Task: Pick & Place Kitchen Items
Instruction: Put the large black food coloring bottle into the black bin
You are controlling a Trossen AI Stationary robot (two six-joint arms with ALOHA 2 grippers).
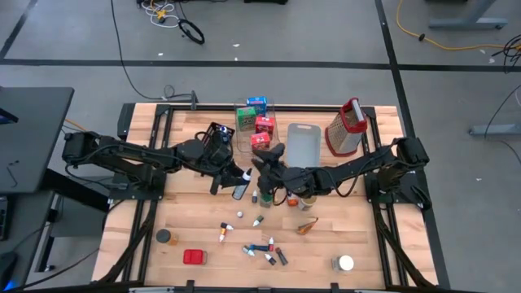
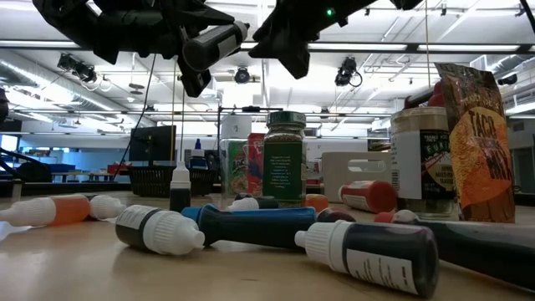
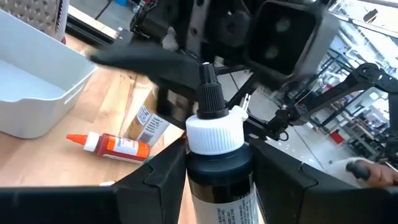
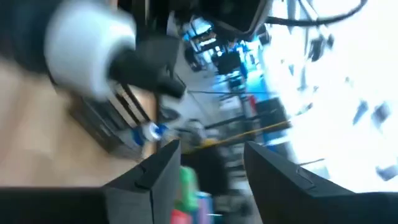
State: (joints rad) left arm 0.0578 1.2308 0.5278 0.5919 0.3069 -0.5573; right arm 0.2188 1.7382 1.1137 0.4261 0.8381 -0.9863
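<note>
My left gripper point(image 1: 234, 177) is shut on a black bottle point(image 3: 214, 168) with a white cap point(image 3: 214, 132) and a black nozzle tip, held up over the table's middle. The low view shows the bottle point(image 2: 213, 43) high above the tabletop. My right gripper point(image 1: 262, 165) stands just off the bottle's cap end, facing it. Its fingers point(image 4: 158, 171) are open with nothing between them, and the white cap point(image 4: 87, 56) shows blurred off to their side. More kitchen items, small bottles point(image 1: 260, 248), lie on the table's near half. My left gripper pinches the bottle's black body point(image 3: 217, 171) just behind the white cap, one finger on each side. The fingers come nearly level from the table's left and lie across the bottle. The bottle is lifted clear of the table, its cap end pointing toward my right gripper.
At the far side stand a clear bin point(image 1: 244, 110) with little boxes, a grey-blue tray point(image 1: 303, 142) and a metal grater point(image 1: 346, 126). Jars point(image 1: 297, 199) stand under my right arm. A red tin point(image 1: 194, 257), a dark jar point(image 1: 165, 237) and a white-lidded jar point(image 1: 345, 263) sit near the front edge.
</note>
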